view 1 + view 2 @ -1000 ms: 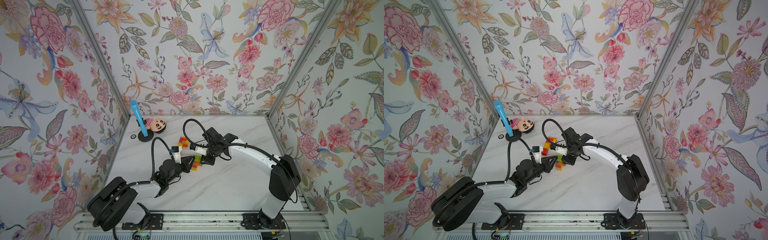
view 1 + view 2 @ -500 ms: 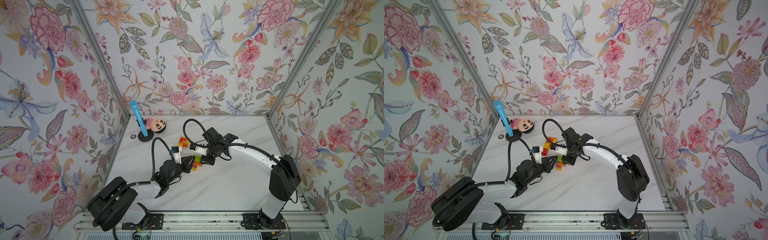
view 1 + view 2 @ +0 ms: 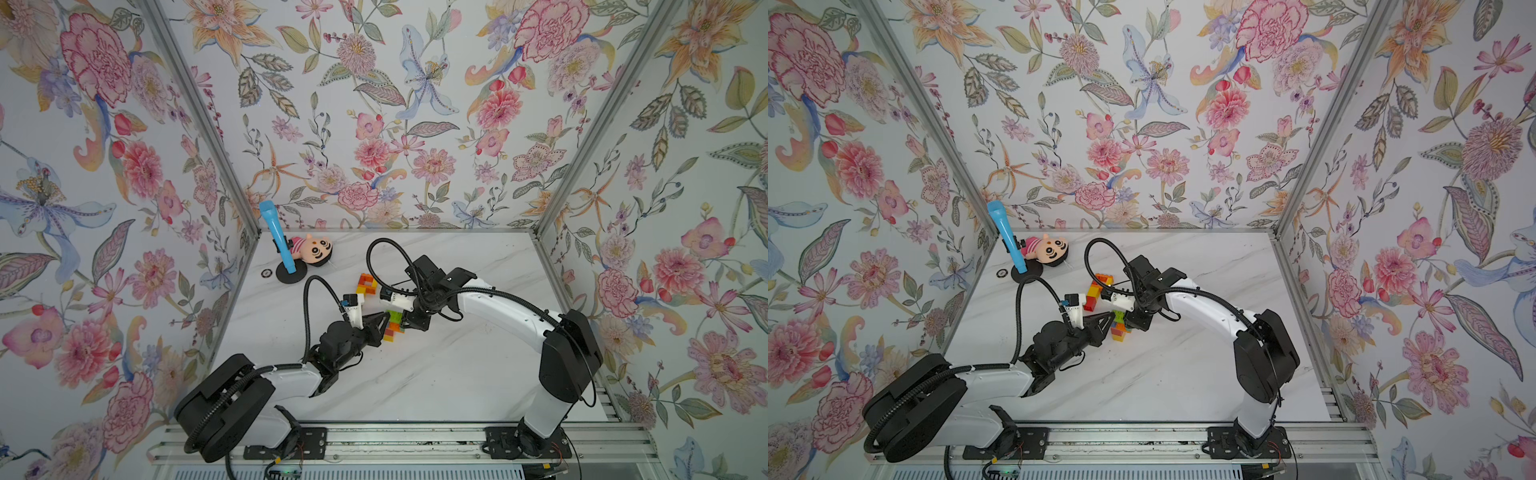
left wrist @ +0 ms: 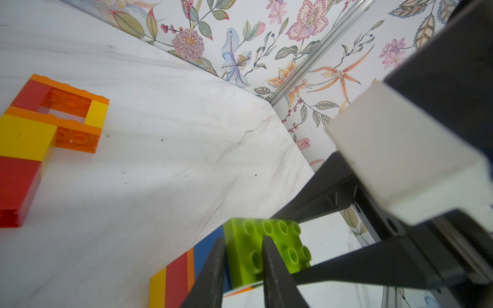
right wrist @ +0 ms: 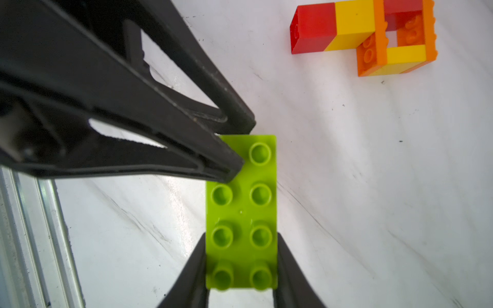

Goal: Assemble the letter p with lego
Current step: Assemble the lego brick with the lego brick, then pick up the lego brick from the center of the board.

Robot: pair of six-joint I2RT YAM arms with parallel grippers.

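Right fingers (image 5: pixel 192 266) clamp the green brick (image 5: pixel 241 202) by its long sides, mid-table (image 5: pixel 373 186), steadying it over the striped brick stack (image 4: pixel 176 280). Left fingers (image 5: pixel 208 149) pinch its other end (likely lining up studs). The red-yellow-orange loop (image 4: pixel 26 136) sits farther back, left.

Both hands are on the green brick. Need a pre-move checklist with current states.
1. Grip of right hand on green brick: ok, clamped on both long sides at one end.
2. Hold of left hand: ok, closed, tips straddling a corner stud at the brick's other end.
3. Green brick joined to striped stack: cannot tell, the joint is hidden.
4. Clearance to red-yellow-orange piece: ok, it lies apart on the table.
5. Clearance to plush doll: ok, it is in the far corner, away from both arms.
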